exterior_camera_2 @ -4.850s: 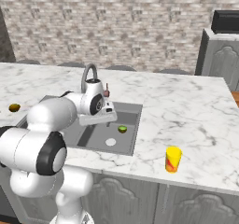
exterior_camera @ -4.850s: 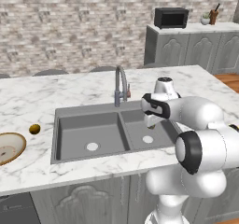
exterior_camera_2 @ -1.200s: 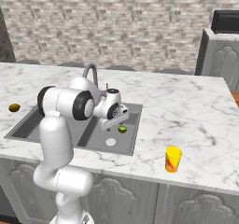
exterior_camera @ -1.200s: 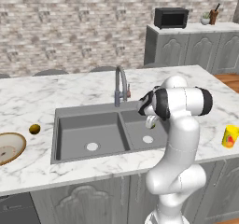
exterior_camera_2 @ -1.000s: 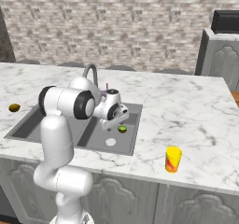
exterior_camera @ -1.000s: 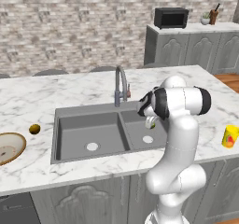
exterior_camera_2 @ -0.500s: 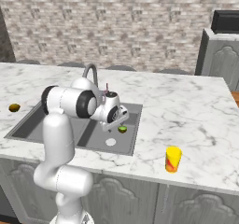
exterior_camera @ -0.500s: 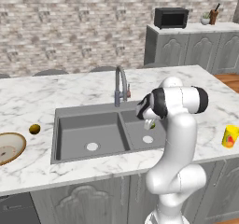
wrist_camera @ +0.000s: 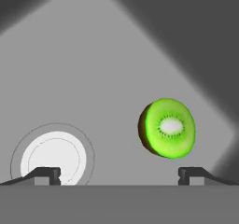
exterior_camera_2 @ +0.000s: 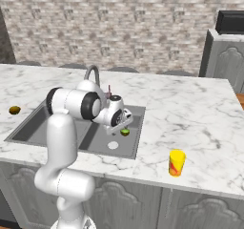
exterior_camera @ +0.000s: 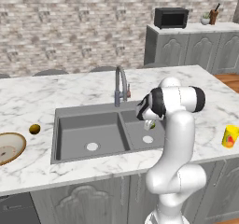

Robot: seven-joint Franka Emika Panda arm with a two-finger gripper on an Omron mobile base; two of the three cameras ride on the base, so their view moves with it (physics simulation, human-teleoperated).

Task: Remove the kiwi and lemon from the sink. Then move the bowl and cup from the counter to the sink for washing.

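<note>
The kiwi point(wrist_camera: 167, 128), a cut half with its bright green face showing, lies on the floor of the sink's point(exterior_camera: 88, 125) right basin, also seen as kiwi point(exterior_camera_2: 125, 132). My gripper point(wrist_camera: 119, 174) hangs open just above it inside that basin, gripper point(exterior_camera: 148, 120), gripper point(exterior_camera_2: 126, 122); the kiwi sits ahead, toward the right fingertip, not between the fingers. The lemon point(exterior_camera: 34, 129), a small yellow-brown fruit, rests on the counter point(exterior_camera: 28, 97) left of the sink. The tan bowl point(exterior_camera: 7, 147) is at the far left edge. The yellow cup point(exterior_camera: 229, 136), cup point(exterior_camera_2: 177, 162), stands on the counter right of the sink.
The curved steel faucet point(exterior_camera: 120, 85) rises behind the divider between the basins, close to my hand. A pale round drain point(wrist_camera: 53, 157) lies beside the kiwi. A microwave point(exterior_camera: 171, 17) sits on the far grey cabinet. A stone wall backs the counter.
Over the last second the hand has eased a little lower into the right basin toward the kiwi, jaws still open. Before that the arm's elbow rose upright.
</note>
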